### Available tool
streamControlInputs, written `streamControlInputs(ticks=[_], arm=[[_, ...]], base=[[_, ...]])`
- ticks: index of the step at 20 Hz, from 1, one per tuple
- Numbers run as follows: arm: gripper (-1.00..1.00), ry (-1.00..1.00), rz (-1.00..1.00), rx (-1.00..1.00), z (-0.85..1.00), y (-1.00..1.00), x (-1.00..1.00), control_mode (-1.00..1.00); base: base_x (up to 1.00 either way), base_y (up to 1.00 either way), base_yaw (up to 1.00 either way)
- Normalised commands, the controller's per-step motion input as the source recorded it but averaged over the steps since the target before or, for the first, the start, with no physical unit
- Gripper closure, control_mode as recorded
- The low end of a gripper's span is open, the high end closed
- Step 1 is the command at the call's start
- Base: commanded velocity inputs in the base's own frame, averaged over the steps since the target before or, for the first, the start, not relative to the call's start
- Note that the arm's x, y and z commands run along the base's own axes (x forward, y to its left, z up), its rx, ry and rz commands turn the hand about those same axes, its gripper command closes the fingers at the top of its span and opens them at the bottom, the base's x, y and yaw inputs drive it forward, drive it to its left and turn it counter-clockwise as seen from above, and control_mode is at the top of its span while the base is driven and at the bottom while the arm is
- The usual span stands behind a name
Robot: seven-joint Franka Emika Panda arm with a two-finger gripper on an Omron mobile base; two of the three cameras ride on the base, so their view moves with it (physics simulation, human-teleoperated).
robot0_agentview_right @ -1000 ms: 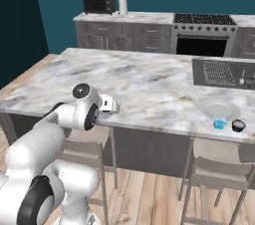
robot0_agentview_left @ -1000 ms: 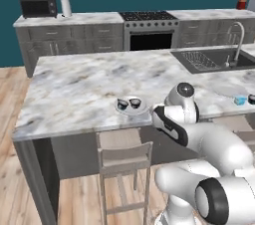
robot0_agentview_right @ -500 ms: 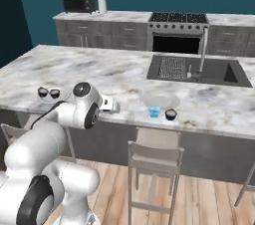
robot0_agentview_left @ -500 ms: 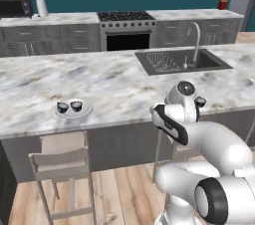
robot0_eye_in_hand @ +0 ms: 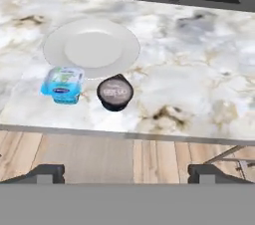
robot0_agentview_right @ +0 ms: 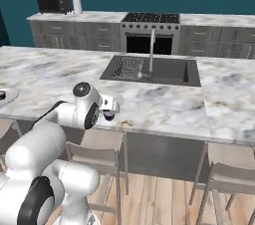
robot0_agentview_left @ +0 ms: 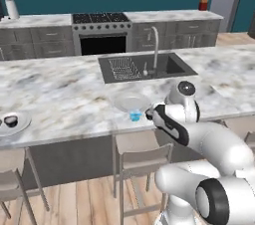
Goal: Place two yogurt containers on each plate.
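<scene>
Counter (robot0_eye_in_hand: 199, 84), near edge: empty plate (robot0_eye_in_hand: 91, 48); blue cup (robot0_eye_in_hand: 63, 84) and dark cup (robot0_eye_in_hand: 114, 92) just beside its rim, side by side. Far left edge: second plate (robot0_agentview_left: 22, 122) bearing two dark cups (robot0_agentview_left: 10, 120). Gripper (robot0_eye_in_hand: 125, 173): wide, holding nothing, off the counter's near edge.

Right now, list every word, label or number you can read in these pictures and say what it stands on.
Nothing can be read for certain.
Blue yogurt cup: a dark label band on its side, print too blurred to read.
Dark yogurt cup: pale marks on its lid, too blurred to read.
Empty plate: no print.
</scene>
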Motion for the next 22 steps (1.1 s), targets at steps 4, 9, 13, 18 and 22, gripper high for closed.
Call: streamControlInputs(ticks=[4, 9, 13, 18, 22], arm=[[-1.00, 0.00, 0.00, 0.00, 0.00, 0.00, 0.00, 1.00], [-1.00, 0.20, -0.02, 0.00, -0.01, 0.01, 0.40, -1.00], [-1.00, 0.38, 0.00, 0.00, -0.06, 0.28, 0.28, -1.00], [-1.00, 0.31, 0.07, 0.00, -0.32, 0.83, 0.00, -1.00], [-1.00, 0.02, 0.17, 0.00, -0.21, 0.68, -0.01, -1.00]], base=[[1.00, 0.00, -0.15], [0.40, 0.06, -0.05], [0.00, 0.00, 0.00], [0.00, 0.00, 0.00], [0.00, 0.00, 0.00]])
